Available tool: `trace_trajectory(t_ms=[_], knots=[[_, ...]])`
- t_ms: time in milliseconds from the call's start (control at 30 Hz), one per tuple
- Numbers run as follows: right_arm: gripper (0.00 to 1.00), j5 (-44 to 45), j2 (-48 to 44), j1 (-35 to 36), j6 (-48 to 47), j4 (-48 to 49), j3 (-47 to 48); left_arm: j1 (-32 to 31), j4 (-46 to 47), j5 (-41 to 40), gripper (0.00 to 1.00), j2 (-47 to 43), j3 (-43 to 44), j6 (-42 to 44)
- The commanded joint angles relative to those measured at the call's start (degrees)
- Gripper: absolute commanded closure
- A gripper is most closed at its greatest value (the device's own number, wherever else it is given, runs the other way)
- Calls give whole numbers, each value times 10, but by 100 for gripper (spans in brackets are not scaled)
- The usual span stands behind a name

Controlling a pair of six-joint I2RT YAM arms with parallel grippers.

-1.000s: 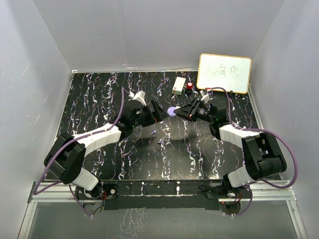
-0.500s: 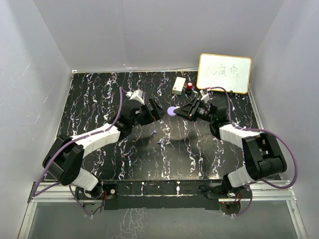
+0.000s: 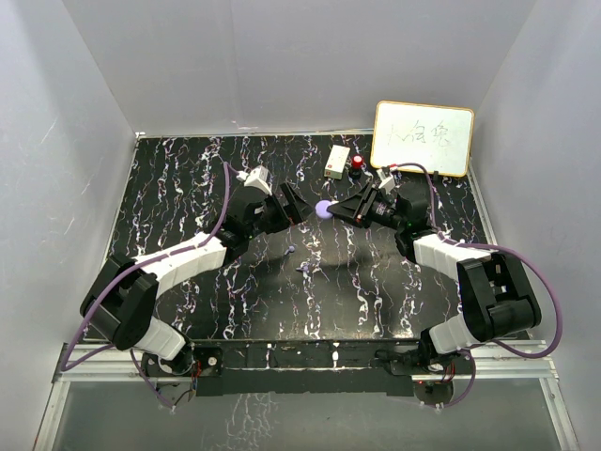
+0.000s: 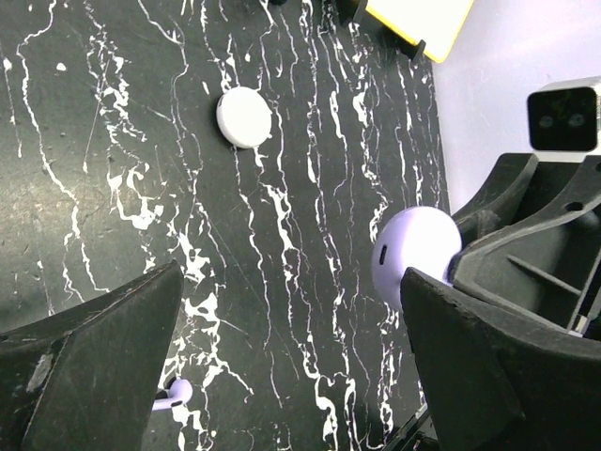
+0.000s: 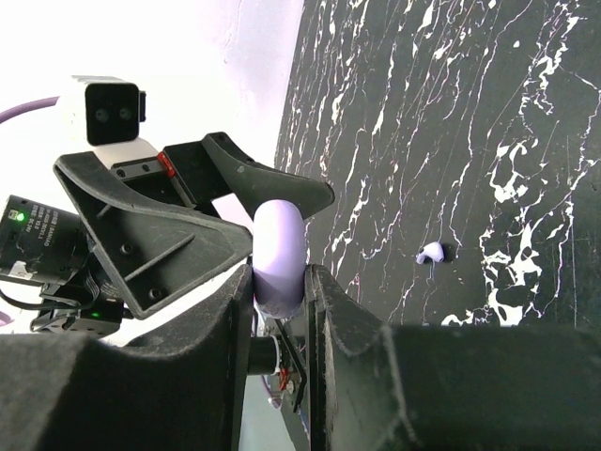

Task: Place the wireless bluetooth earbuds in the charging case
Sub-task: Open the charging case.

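Note:
My right gripper (image 5: 282,274) is shut on the rounded lilac charging case (image 5: 280,246), holding it above the table (image 3: 324,209). My left gripper (image 4: 291,282) is open, its fingers spread wide just left of the case (image 4: 413,254) and not touching it. In the top view the left gripper (image 3: 297,205) faces the right gripper (image 3: 335,209). Two tiny lilac earbuds lie on the black marbled table below them; one also shows beside my left finger (image 4: 175,392) and in the right wrist view (image 5: 430,252).
A pale round puck (image 4: 244,117) lies on the table farther off. A whiteboard (image 3: 423,138) leans at the back right, with a small white box (image 3: 336,162) and a red-topped object (image 3: 358,164) beside it. Grey walls enclose the table.
The left gripper has shifted slightly toward the far side, staying open next to the case. The right gripper and the case have held still.

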Motion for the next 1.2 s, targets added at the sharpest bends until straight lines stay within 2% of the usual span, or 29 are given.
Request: trace_trajectory(t_ms=[0,1000,1167], knots=[[100,-13,-17,0,-8,20,19,1,23,0,2,-32,25,8],[100,-27,-26,1,12,43,31,-1,60,44,2,57,24,-18],[100,-20,-29,0,13,40,32,1,32,17,1,38,15,-17]])
